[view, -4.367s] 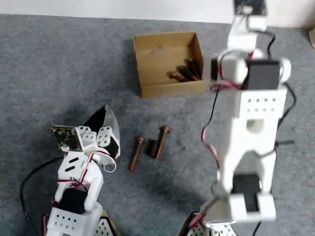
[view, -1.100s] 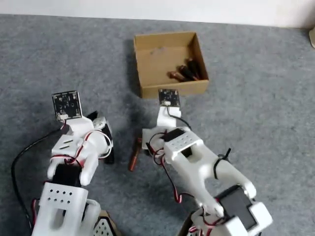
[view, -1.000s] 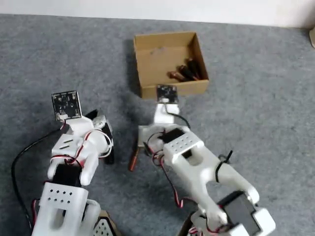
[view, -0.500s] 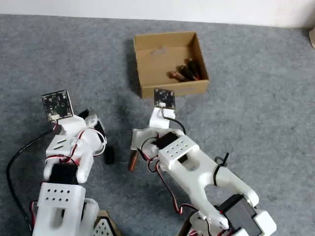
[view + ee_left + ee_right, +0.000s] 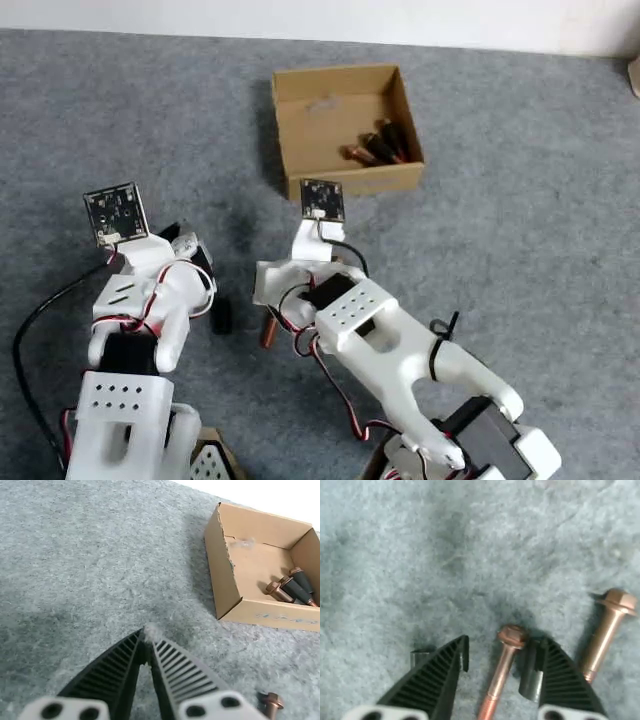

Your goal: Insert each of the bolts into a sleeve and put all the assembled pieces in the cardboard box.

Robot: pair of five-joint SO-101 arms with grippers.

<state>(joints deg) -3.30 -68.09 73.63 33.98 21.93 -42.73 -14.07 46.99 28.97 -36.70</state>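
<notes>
Swinging down from its raised pose beside the box, the right arm now sits low at the centre of the high view. The left arm has drawn back toward the lower left, its jaws still closed.

The right pincer (image 5: 505,647) is partly open and holds nothing. Its ribbed black fingers straddle the long copper-coloured bolt (image 5: 502,672) lying flat on the grey felt-covered desk (image 5: 520,250). That placement looks like the set-up for closing on the shank just below the hex head. The short dark metal sleeve (image 5: 532,677) lies just beside this bolt, tucked against the inner face of one finger, so closing may well catch it too or push it aside. A second copper-coloured bolt (image 5: 606,632) lies outside that finger, toward the right edge of the right wrist view.

The left pincer (image 5: 148,637) is closed with its tips together and grips nothing. It is held raised over bare felt at the left of the high view, apparently parked there so the right arm has room to work.

The open brown cardboard box (image 5: 350,182) stands at the upper middle of the high view, well apart from both bolts. The finished bolt-and-sleeve pieces (image 5: 380,145) lie in its right-hand corner, so the last pairs remain to be assembled.
</notes>
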